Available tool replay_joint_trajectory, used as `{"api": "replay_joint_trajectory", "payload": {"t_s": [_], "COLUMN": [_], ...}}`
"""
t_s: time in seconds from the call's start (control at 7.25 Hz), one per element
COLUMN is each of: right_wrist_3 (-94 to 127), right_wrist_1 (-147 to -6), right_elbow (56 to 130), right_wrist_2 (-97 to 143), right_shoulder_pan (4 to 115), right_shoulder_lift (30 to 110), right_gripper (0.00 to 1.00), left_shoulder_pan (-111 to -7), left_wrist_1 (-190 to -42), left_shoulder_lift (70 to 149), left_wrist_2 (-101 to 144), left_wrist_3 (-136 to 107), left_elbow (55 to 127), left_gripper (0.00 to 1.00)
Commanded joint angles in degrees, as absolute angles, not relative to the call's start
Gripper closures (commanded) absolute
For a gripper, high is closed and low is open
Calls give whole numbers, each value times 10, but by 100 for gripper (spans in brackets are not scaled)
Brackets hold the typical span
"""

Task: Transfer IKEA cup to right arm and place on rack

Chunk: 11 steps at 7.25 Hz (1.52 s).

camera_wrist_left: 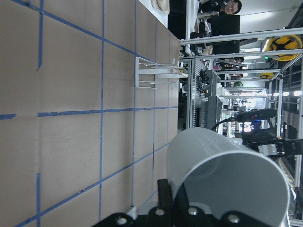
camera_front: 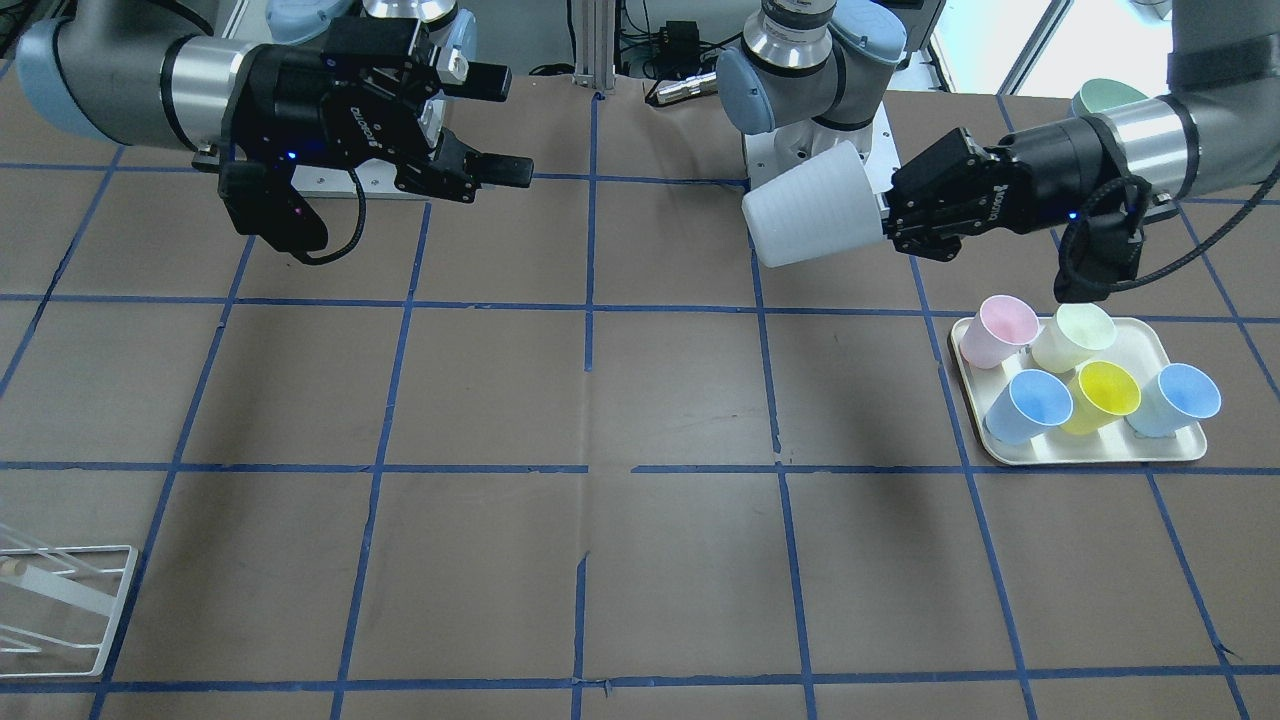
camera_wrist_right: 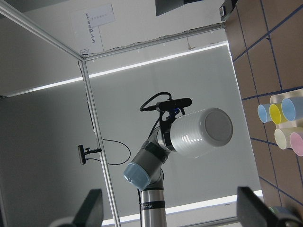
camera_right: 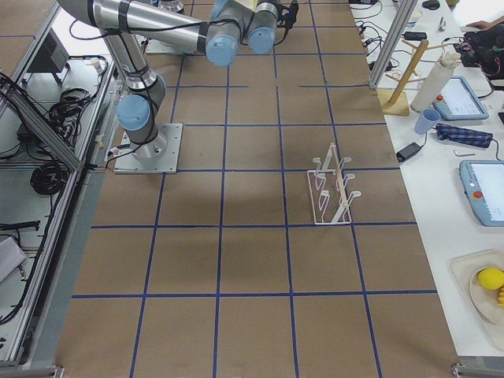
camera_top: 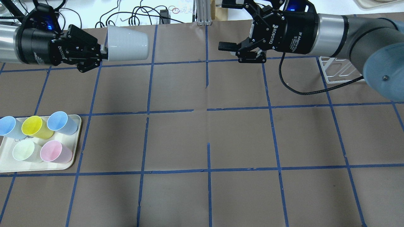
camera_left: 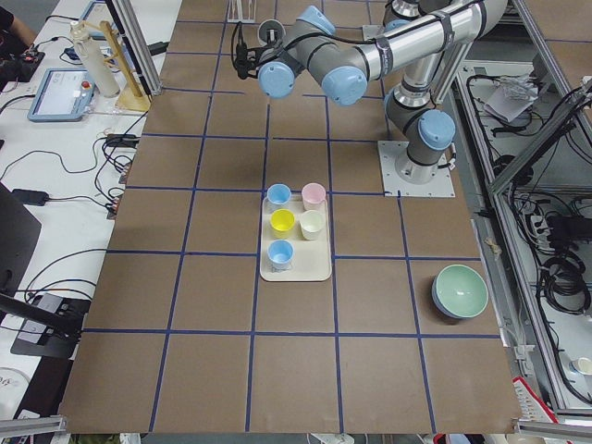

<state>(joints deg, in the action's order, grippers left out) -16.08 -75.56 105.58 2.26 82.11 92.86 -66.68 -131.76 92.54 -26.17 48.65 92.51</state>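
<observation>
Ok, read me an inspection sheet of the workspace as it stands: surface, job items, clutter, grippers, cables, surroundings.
Surface: brown table with a blue tape grid.
Job's things: IKEA cup held sideways in the air, base toward the right arm; rack standing on the table, no cup on it.
Clutter: tray holding five coloured cups; green bowl.
Grippers: left gripper shut on the cup's rim; right gripper open, apart from the cup.
Cables: black cable hanging under the right wrist.
Surroundings: white bench with a tablet; a person beyond the table.
</observation>
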Motion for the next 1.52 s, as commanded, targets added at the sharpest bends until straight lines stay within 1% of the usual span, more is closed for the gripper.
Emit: {"api": "replay_joint_trajectory", "payload": {"t_s": [0.0,0.28,0.55,0.97,1.38], "right_wrist_3": [-192,-240,-241,-212,-190], "right_wrist_1": [-755,-754,-753,-752,-752], "right_elbow": [1055,1056,1056,1056,1055], "right_wrist_2": [24,23,24,53,54], "right_shoulder_pan": [822,822,825,845,847], "right_shoulder_lift": [918,918,917,914,916], "right_gripper": [0,0,0,0,0], "left_shoulder_pan": [-703,-745,-776,-801,-802], "left_wrist_1": [-1324,-1325,-1325,-1320,-1317], "left_shoulder_lift": [912,911,906,906,903], "left_wrist_2": [-216,-183,-154,-127,-127], "left_wrist_3": [486,482,458,447,446], "left_elbow": [925,928,928,935,944], "left_gripper": [100,100,100,100,100]}}
